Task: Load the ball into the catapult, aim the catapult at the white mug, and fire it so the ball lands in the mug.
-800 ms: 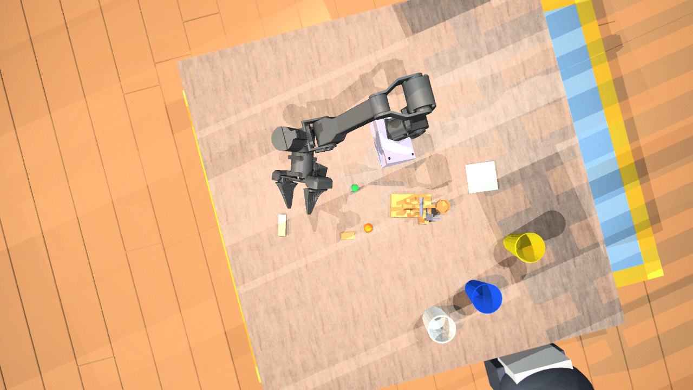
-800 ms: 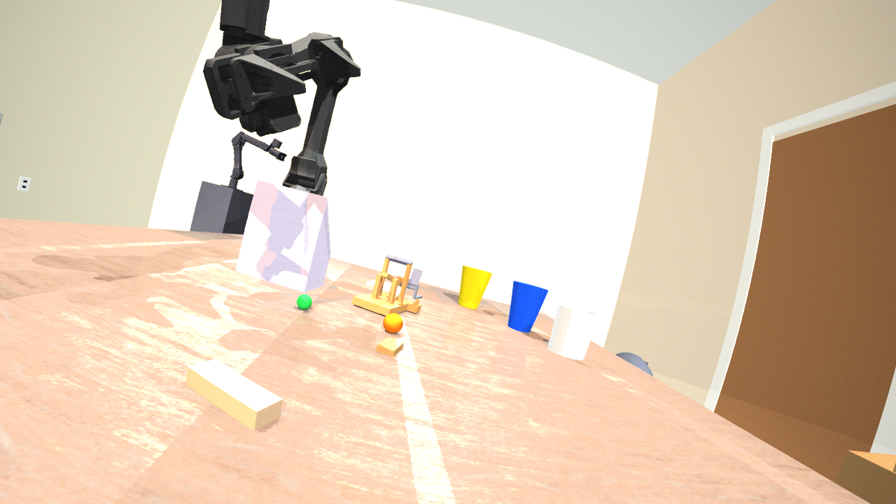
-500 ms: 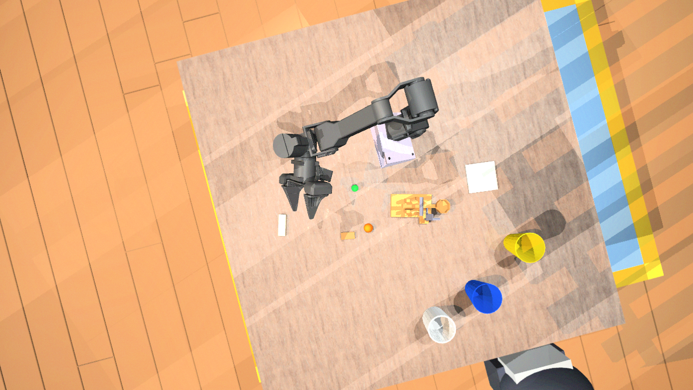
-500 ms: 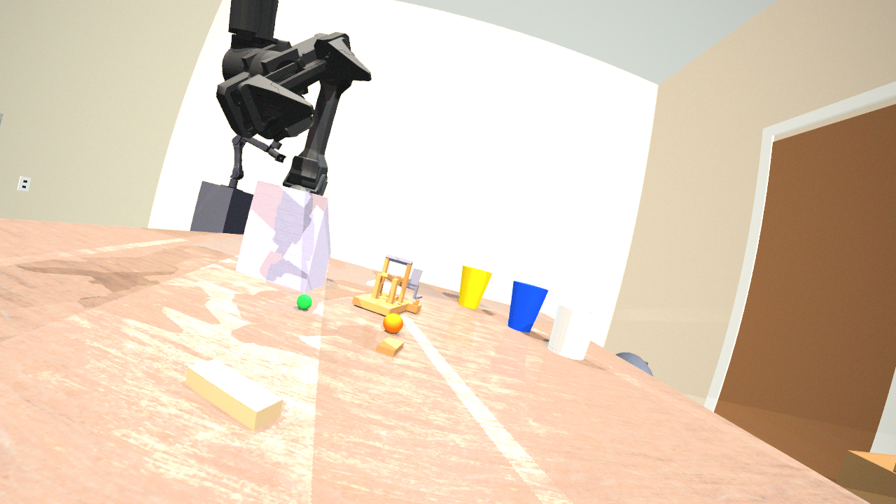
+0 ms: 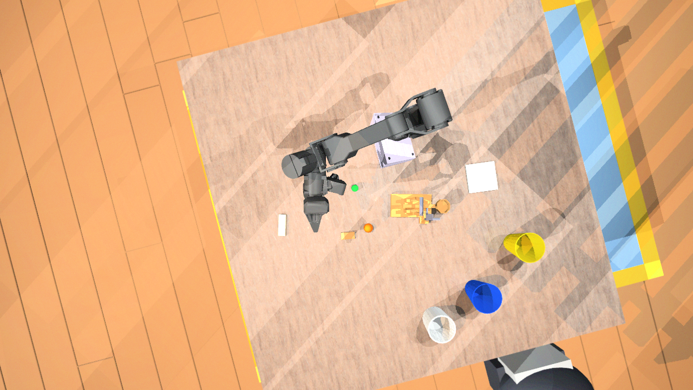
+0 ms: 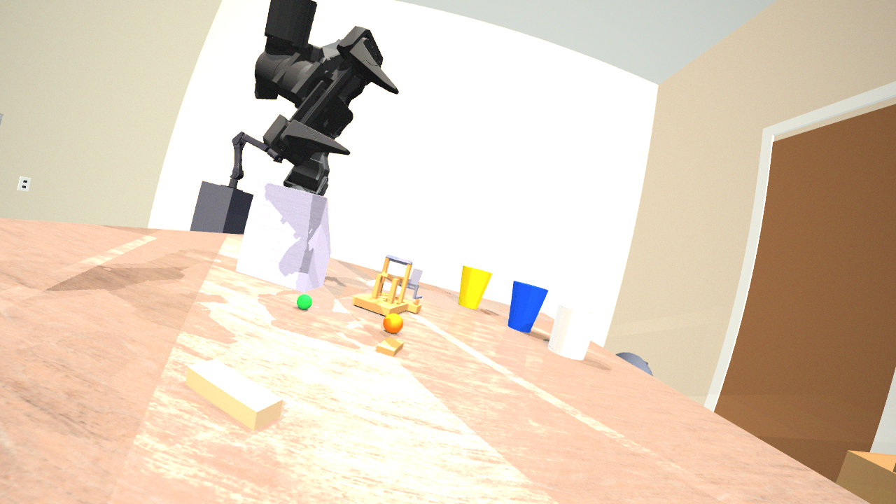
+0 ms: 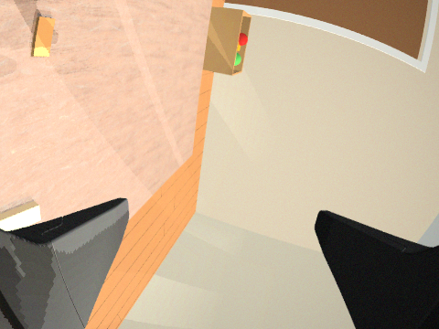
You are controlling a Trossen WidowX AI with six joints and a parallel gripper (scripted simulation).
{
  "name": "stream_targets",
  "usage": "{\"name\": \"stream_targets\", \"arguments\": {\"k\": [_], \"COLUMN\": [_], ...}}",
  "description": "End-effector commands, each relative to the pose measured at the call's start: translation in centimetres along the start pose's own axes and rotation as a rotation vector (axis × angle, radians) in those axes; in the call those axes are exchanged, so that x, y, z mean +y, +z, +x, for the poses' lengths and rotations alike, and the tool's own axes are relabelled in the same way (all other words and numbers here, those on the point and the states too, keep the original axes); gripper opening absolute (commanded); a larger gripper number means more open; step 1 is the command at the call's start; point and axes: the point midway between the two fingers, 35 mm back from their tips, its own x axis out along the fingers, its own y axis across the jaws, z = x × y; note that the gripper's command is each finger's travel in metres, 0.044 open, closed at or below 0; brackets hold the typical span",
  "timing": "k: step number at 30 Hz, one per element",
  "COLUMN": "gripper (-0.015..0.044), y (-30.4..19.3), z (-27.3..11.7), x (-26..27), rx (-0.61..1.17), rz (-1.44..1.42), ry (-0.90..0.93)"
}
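Top, exterior and wrist views of one dark arm [image 5: 368, 138] [image 6: 290, 22] on a lilac pedestal [image 5: 401, 157] [image 6: 285, 234] above a wood-grained worktop [image 5: 339, 291] [image 6: 376, 451] [image 7: 114, 114]. In the top view, a long link runs toward the yellow-lined left edge, and the wrist bends toward the lower edge. The gripper [image 5: 315, 227] [image 6: 372, 122] [image 7: 227, 216] is raised well above the surface, its fingers spread wide with nothing between them; in the exterior view one finger stands above the other, both tips slanting down to the right.

The catapult [image 5: 401, 206] [image 6: 382, 305] stands near the worktop's middle. An orange ball [image 5: 368, 227] [image 6: 393, 323] lies on the worktop between it and a small orange block [image 5: 347, 235] [image 6: 389, 346] [image 7: 44, 37]; a green ball [image 5: 354, 187] [image 6: 304, 302] lies nearer the pedestal. The white mug [image 5: 430, 317] [image 6: 568, 332] stands upright near the lower edge, a blue cup [image 5: 475, 291] [image 6: 525, 306] beside it and a yellow cup [image 5: 516, 242] [image 6: 474, 288] toward the right edge. A pale block [image 5: 281, 225] [image 6: 234, 391] [image 7: 20, 217] lies near the left edge.
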Motion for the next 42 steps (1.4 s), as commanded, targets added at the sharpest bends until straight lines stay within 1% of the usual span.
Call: {"name": "stream_targets", "arguments": {"k": [1,12,23,33,42], "gripper": [0.0440,0.0440,0.0440,0.0440,0.0440], "y": [0.7,3.5,6.5,9.4,12.2], "z": [0.6,2.5,4.1,5.3,6.0], "x": [-0.6,-0.4,-0.1,0.5,1.2], "rx": [-0.005,-0.018,0.016,0.092,0.203], "rz": [0.108,0.467,0.822,1.138,1.414], "ry": [0.031,0.149,0.278,0.398,0.498]}}
